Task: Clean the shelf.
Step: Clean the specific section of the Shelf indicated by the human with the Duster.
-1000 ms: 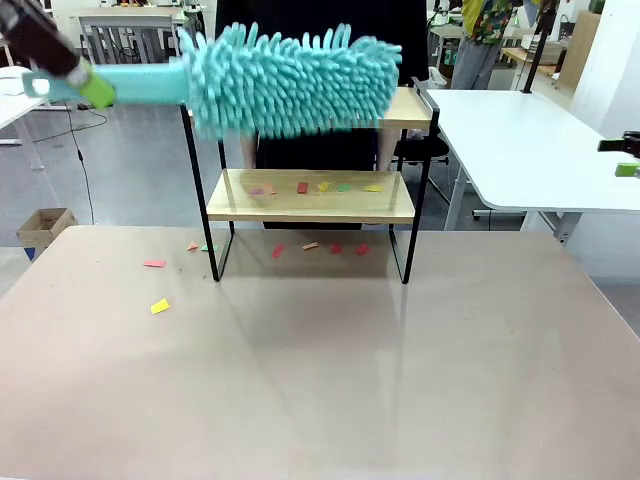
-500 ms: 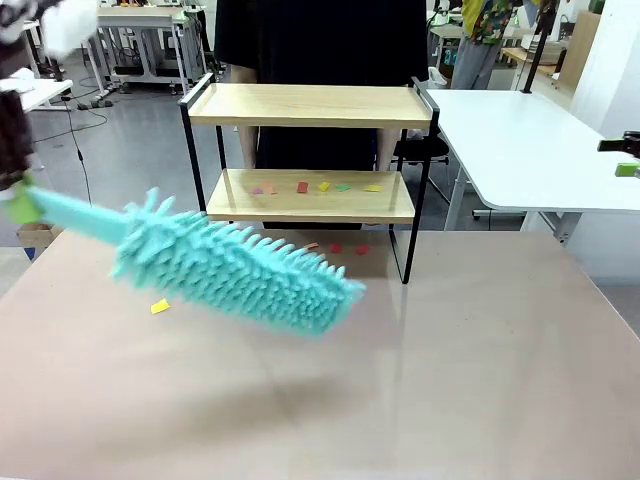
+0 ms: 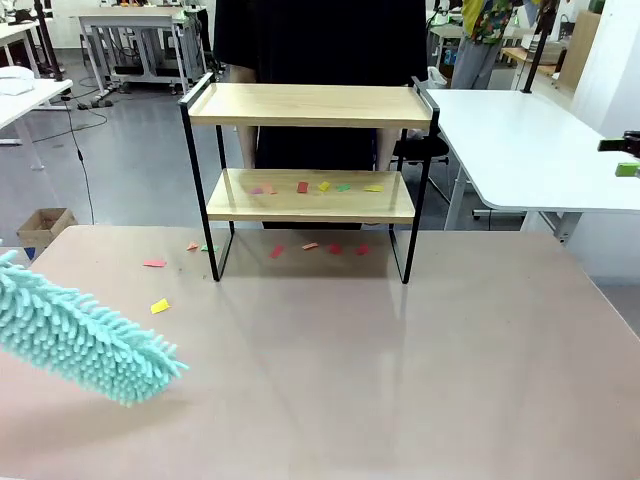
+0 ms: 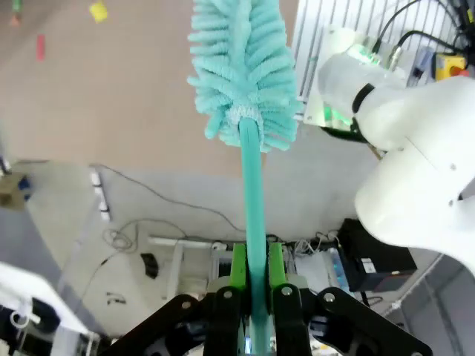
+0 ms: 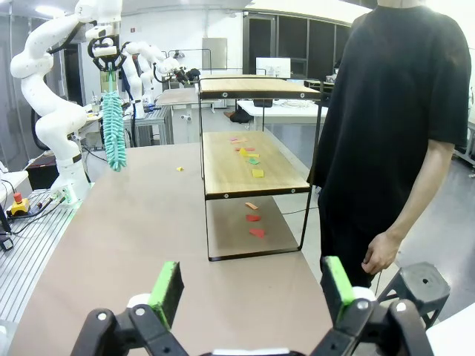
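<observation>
Swinging the teal duster (image 3: 85,340) off the shelf (image 3: 310,105) top, down left of it: left gripper (image 4: 257,259) is clamping its handle tight | right gripper (image 5: 252,285) is idling wide, empty | shelf is standing far across the desk (image 3: 420,380), scraps (image 3: 320,187) littering its lower board, so cleaning is looking unfinished.

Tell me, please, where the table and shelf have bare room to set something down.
The top board of the shelf is bare. So is the near table, from the duster rightward. Crowded: paper scraps litter the lower board and the table under the shelf.
</observation>
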Tool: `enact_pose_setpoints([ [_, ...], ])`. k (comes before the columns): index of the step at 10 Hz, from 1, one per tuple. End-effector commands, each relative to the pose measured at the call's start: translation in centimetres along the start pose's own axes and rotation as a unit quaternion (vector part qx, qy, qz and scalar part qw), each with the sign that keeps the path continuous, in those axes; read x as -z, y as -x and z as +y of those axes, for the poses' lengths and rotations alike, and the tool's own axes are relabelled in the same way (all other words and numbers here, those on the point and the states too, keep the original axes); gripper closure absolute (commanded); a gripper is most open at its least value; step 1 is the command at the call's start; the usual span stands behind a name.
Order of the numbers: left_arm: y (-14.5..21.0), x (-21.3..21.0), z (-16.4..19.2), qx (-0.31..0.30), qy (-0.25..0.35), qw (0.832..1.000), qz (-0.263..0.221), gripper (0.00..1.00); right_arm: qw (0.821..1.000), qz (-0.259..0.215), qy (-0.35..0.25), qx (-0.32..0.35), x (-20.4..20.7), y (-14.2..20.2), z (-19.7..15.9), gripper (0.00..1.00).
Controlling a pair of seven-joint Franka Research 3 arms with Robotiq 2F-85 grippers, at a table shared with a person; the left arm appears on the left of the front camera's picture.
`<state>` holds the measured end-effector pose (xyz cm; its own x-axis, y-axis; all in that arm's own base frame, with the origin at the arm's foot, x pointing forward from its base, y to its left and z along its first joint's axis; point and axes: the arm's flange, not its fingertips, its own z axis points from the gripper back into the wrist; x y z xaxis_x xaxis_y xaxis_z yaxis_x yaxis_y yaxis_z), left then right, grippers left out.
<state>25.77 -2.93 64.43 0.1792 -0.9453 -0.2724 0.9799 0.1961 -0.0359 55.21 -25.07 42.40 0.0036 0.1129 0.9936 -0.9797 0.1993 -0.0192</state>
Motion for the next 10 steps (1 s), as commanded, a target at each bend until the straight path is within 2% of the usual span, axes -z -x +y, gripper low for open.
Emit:
enact_pose_setpoints([
  [1,0.0,-0.4,1.9,-0.011,-0.030,0.999,-0.020,0.87,1.000,0.000,-0.001,-0.004,0.1,-0.4,0.0,0.00],
  [2,0.0,0.0,0.0,0.000,0.000,1.000,0.000,0.87,1.000,0.000,-0.001,-0.004,0.1,-0.4,0.0,0.00],
  [10,0.0,0.0,0.0,0.000,0.000,1.000,0.000,0.87,1.000,0.000,-0.001,-0.004,0.1,-0.4,0.0,0.00],
])
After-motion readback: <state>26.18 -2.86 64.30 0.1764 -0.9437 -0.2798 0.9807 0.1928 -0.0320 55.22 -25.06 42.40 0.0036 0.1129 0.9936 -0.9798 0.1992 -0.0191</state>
